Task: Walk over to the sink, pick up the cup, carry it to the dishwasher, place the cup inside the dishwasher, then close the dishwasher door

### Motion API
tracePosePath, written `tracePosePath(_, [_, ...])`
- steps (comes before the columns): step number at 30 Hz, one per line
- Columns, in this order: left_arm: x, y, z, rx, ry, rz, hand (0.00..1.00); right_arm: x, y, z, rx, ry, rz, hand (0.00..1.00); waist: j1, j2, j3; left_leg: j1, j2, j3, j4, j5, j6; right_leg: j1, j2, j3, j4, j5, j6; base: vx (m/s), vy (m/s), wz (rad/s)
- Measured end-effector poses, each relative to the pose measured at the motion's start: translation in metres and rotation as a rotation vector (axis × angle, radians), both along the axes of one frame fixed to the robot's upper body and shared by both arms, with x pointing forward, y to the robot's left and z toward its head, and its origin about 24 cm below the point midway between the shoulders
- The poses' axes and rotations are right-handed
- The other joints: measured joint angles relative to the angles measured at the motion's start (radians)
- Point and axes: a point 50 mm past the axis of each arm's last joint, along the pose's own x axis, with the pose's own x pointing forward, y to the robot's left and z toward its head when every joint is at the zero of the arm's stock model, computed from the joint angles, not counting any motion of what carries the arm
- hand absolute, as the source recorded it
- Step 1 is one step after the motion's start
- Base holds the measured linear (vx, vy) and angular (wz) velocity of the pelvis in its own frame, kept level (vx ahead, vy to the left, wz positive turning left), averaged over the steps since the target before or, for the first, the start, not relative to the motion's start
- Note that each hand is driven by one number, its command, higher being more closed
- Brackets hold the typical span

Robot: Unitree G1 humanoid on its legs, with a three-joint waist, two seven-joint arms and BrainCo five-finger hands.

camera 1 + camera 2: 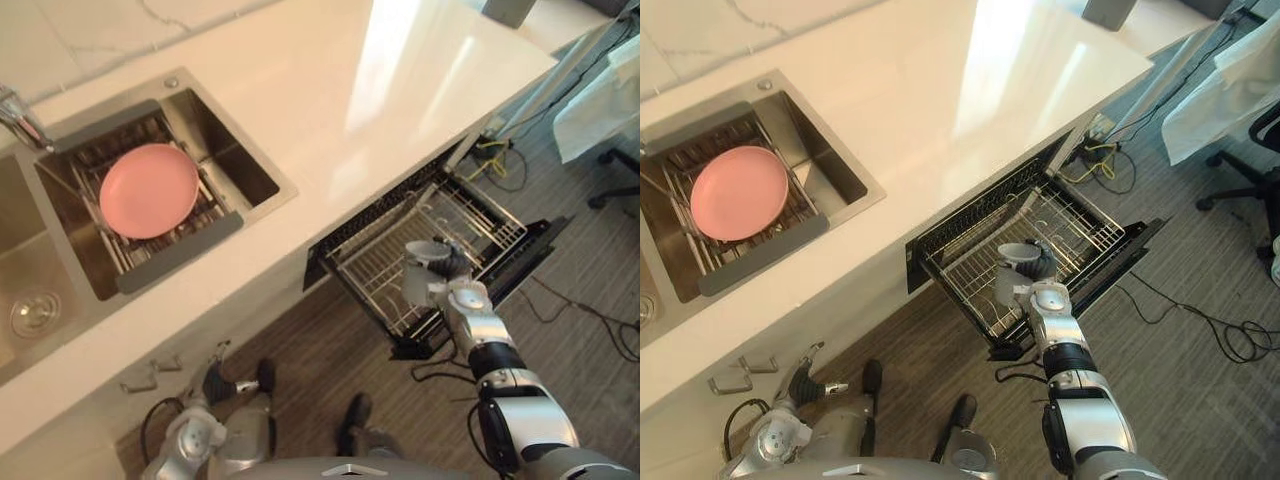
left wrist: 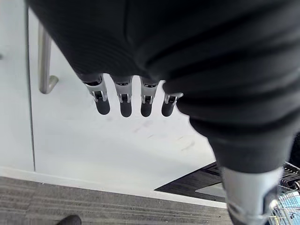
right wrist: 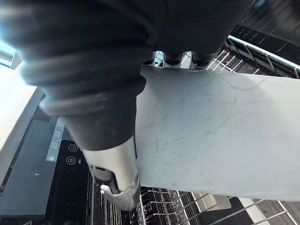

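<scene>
Clasping scuffed cylindrical cup (image 1: 418, 278), right hand (image 1: 452, 264) fingers curled, above wire dishwasher rack (image 1: 368, 262); left hand (image 1: 214, 383) fingers relaxed.

Both arms are silver-grey, built of rounded shells; the right arm (image 1: 505, 385) has a black band above the wrist and a dark oval panel further up; the right hand (image 1: 458, 268) wears a dark ribbed cover, with a silver thumb (image 3: 117, 171) beside it; the left hand (image 2: 140, 37) has the same ribbed cover and a row of silver fingers (image 2: 123, 96) ending in rounded dark tips; the left arm (image 1: 195, 440) is smooth and pale.
</scene>
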Motion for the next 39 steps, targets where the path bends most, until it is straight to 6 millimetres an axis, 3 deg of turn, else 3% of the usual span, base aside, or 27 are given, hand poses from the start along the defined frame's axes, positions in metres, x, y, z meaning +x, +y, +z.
tracePosePath(11, [0.017,0.008,0.010,0.067,-0.092,0.005,0.00,0.025,-0.009,0.038,-0.116,-0.066,0.045,1.00,0.027,0.009,0.149,-0.043,-0.005,-0.033,0.000,0.015,-0.001,-0.041,-0.004,-0.016,0.024,-0.005,-0.012,-0.01,-0.003,0.05])
tracePosePath(22, [0.025,0.005,0.018,0.054,-0.178,0.054,0.00,0.037,-0.027,0.062,-0.257,-0.033,0.105,1.00,0.059,0.036,0.188,-0.146,-0.004,-0.098,0.000,0.044,-0.002,-0.110,0.003,-0.058,0.037,-0.003,-0.010,0.00,-0.028,0.15])
tracePosePath(38, [0.023,0.003,0.017,0.138,-0.216,0.074,0.00,0.049,-0.021,0.074,-0.271,-0.005,0.144,1.00,0.095,0.067,0.209,-0.203,-0.003,-0.165,0.001,0.065,-0.010,-0.142,0.004,-0.110,0.070,-0.028,-0.014,0.00,-0.029,0.12])
tracePosePath(39, [0.023,0.002,0.017,0.138,-0.216,0.074,0.00,0.050,-0.020,0.075,-0.271,-0.009,0.150,0.00,0.097,0.068,0.209,-0.203,-0.003,-0.167,0.001,0.066,-0.010,-0.142,0.004,-0.111,0.071,-0.029,-0.014,0.00,-0.019,0.03])
